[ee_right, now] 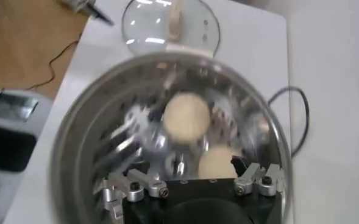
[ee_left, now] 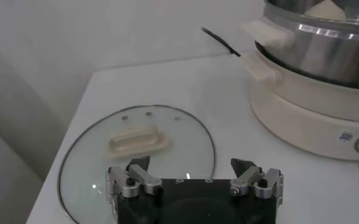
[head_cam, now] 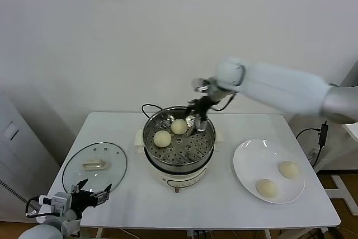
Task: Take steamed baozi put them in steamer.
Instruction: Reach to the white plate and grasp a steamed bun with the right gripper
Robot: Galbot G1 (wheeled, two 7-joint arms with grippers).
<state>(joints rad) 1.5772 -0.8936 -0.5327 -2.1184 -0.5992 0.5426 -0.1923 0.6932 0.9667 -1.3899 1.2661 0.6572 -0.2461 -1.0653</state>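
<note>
Steamer [head_cam: 179, 155] stands in the middle of the white table [head_cam: 140, 205], a shiny steel pot with a perforated tray inside, on a white base with side handles. Two steamed baozi lie on its tray: one [head_cam: 162, 137] toward the robot's left side, the other [head_cam: 179, 126] near the far wall of the pot, just beside the right gripper [head_cam: 194, 125]. The right gripper is above the far rim of the steamer, reaching in from the right arm, and its fingers stand apart with nothing between them; the nearer bun is close to the fingers, but whether it touches them I cannot tell. In the right wrist view the same two buns [ee_right: 186, 117] [ee_right: 219, 164] are seen under the gripper [ee_right: 191, 184], and its fingertips [ee_right: 252, 178] are spread wide. Two more baozi [head_cam: 288, 168] [head_cam: 267, 187] rest on the flat white plate [head_cam: 249, 158], which is on the table at the robot's right, well apart from the steamer. The round glass lid [head_cam: 75, 172] lies flat on the table at the robot's left. The left gripper [head_cam: 89, 194] is low at the near left corner, just by the edge of the lid; in the left wrist view [ee_left: 194, 179] its fingers are open and empty over the rim of the lid [ee_left: 85, 137], with the steamer [ee_left: 313, 79] farther off.
</note>
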